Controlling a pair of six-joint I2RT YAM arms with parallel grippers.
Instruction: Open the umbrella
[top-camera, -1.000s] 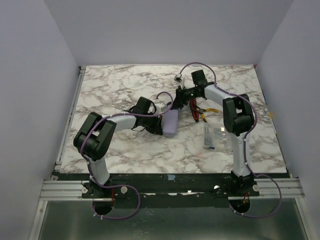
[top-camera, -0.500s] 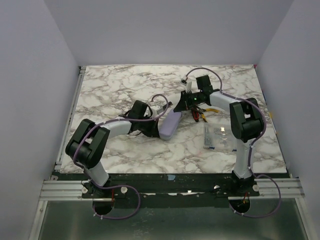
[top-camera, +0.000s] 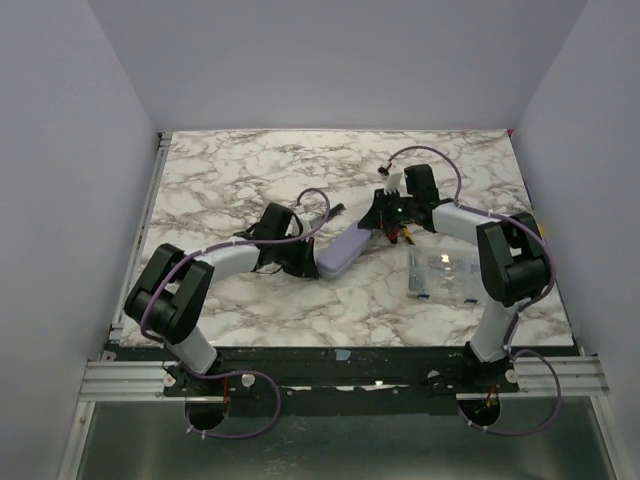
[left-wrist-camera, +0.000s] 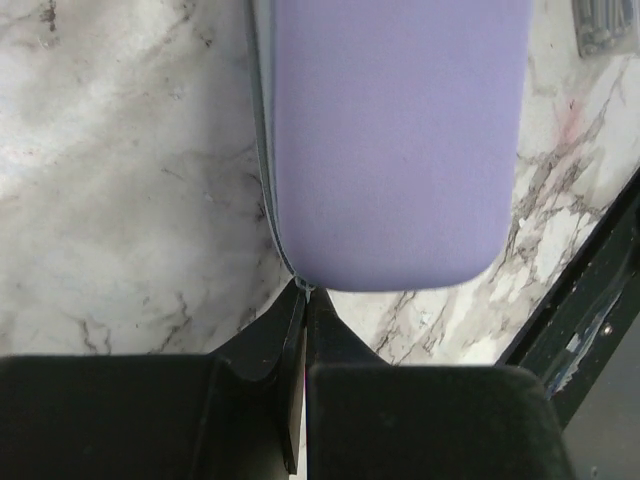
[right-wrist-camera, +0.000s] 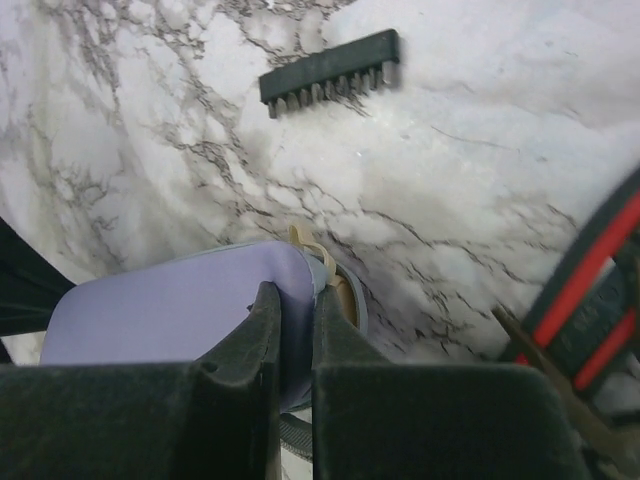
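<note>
The umbrella lies folded inside its pale lavender sleeve (top-camera: 341, 254), slanting across the middle of the marble table (top-camera: 240, 180). My left gripper (top-camera: 312, 265) is shut on the seam at the sleeve's closed, rounded end (left-wrist-camera: 392, 150), fingertips pinched together in the left wrist view (left-wrist-camera: 305, 290). My right gripper (top-camera: 371, 228) is shut on the fabric rim of the sleeve's open end (right-wrist-camera: 190, 300), pinching it in the right wrist view (right-wrist-camera: 296, 298). A bit of the beige handle and its strap (right-wrist-camera: 338, 284) peeks out of the opening. Canopy and shaft are hidden.
A red-handled tool (right-wrist-camera: 588, 300) lies right beside my right gripper, also in the top view (top-camera: 404, 236). A black comb-like strip (right-wrist-camera: 330, 71) lies beyond the sleeve. A clear plastic box (top-camera: 447, 272) and a grey strip (top-camera: 416, 272) sit at the near right.
My right gripper has moved right and toward the near edge, and the sleeve has swung from nearly straight to slanted. My left arm has drawn back to the left.
</note>
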